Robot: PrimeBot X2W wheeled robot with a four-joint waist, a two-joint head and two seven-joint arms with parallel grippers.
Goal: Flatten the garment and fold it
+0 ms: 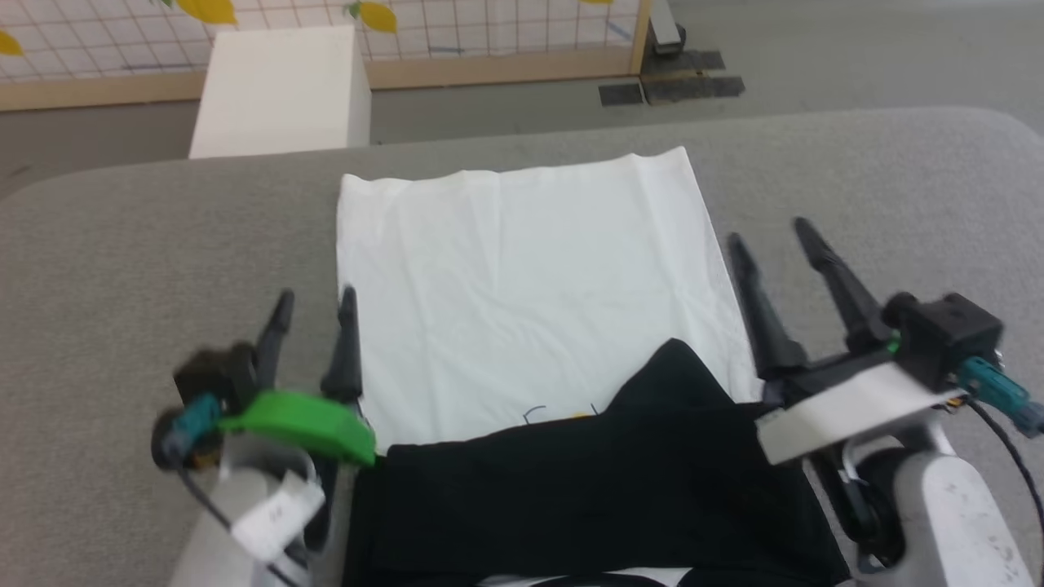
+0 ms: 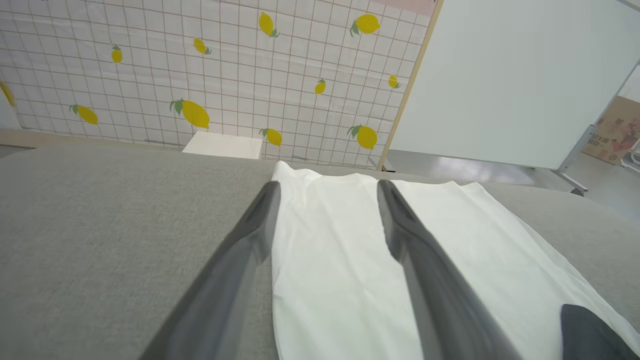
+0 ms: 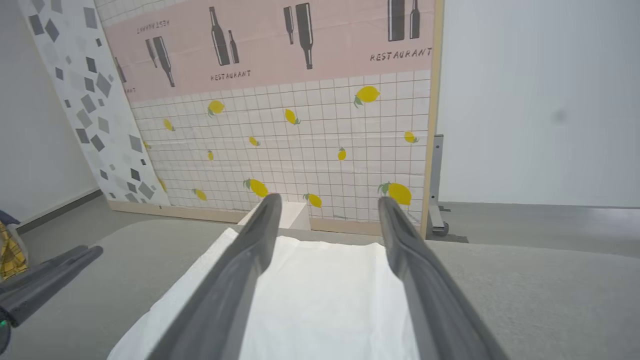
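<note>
The garment (image 1: 522,310) lay spread flat, its white body a smooth rectangle reaching away from the robot. Its black sleeve part (image 1: 587,489) was folded across the near end, rising to a peak toward the garment's right side. A trace of the small print (image 1: 563,416) peeked out at the black fold's edge, too little to make out.

The left gripper (image 1: 316,297) sat at the garment's near left edge. Its fingers were spread wide and empty. In the left wrist view this gripper (image 2: 328,187) had one finger running along the edge of the white cloth (image 2: 340,260) and the other above the cloth itself.

The right gripper (image 1: 769,234) hovered just beside the garment's right edge, next to the black peak. Its fingers were likewise splayed apart, gripping nothing. In the right wrist view its fingers (image 3: 328,199) framed the white cloth (image 3: 325,290), and the left gripper (image 3: 50,270) showed past the garment's far side edge.

A grey padded surface (image 1: 122,244) lay under the garment and extended past it on every side. Beyond the garment's far edge stood a white box (image 1: 281,90). Behind the box stood a grid-patterned panel with lemons (image 2: 200,75).
</note>
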